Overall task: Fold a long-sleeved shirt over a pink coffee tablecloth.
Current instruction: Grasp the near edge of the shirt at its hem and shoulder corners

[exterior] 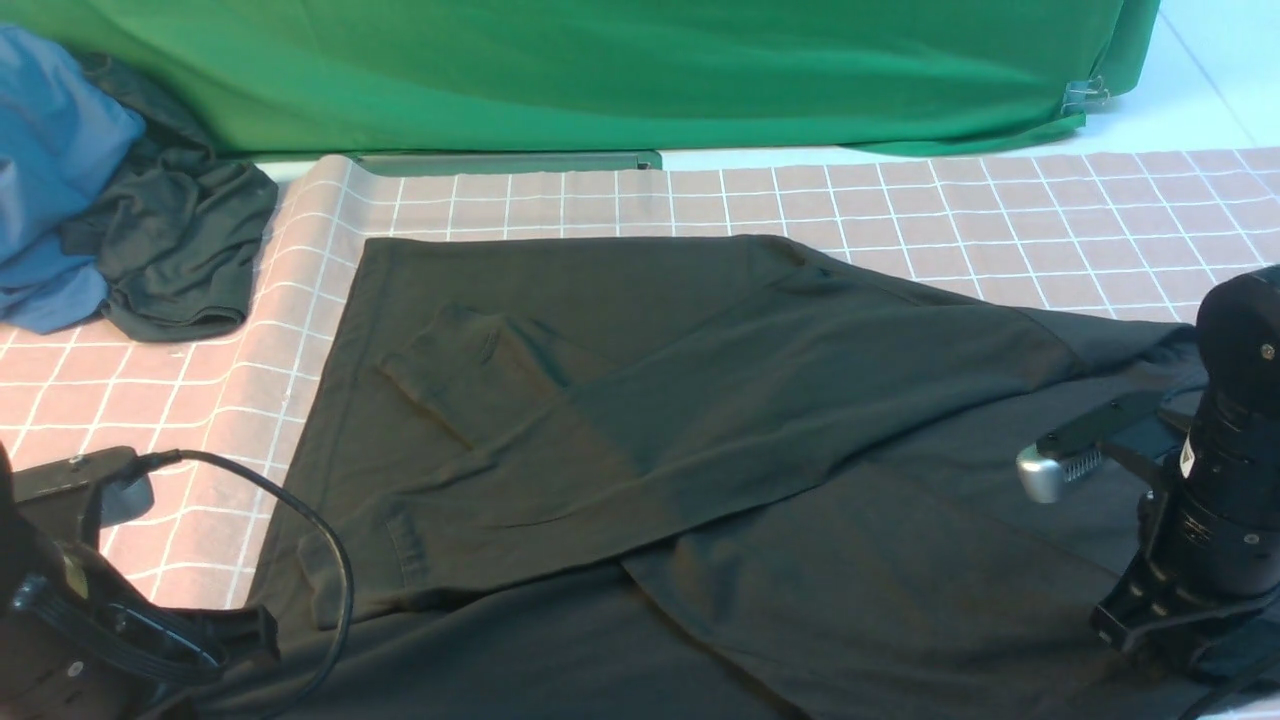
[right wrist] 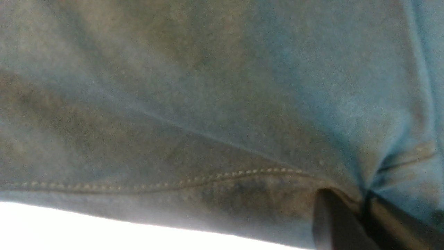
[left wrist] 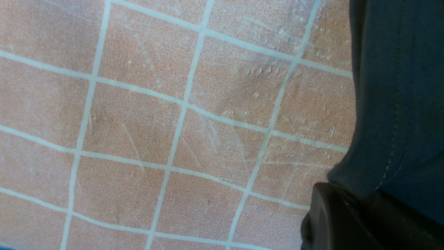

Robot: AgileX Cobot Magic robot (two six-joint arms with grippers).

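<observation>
Pinching the hem of the shirt (exterior: 700, 420), spread on the tablecloth (exterior: 1000, 210) with a sleeve folded across, between left fingers (left wrist: 333, 225) nearly together. Clamping its stitched edge between right fingers (right wrist: 329, 225), cloth puckering there.

This looks like a robotics lab bench staged for cloth-handling trials, not a home. Well beyond the left pincer (left wrist: 341, 199) and the right pincer (right wrist: 362, 208) a plain green backdrop cloth (exterior: 600, 70) hangs as a screen, its corner gathered by metal clips (exterior: 1085, 95). A pink grid tablecloth (exterior: 1000, 210) covers the bench under both pincers. Beyond the left pincer, spare garments lie heaped, one blue (exterior: 50, 170) and one dark grey (exterior: 170, 250), and a bare black cable (exterior: 320, 520) loops beside it.
</observation>
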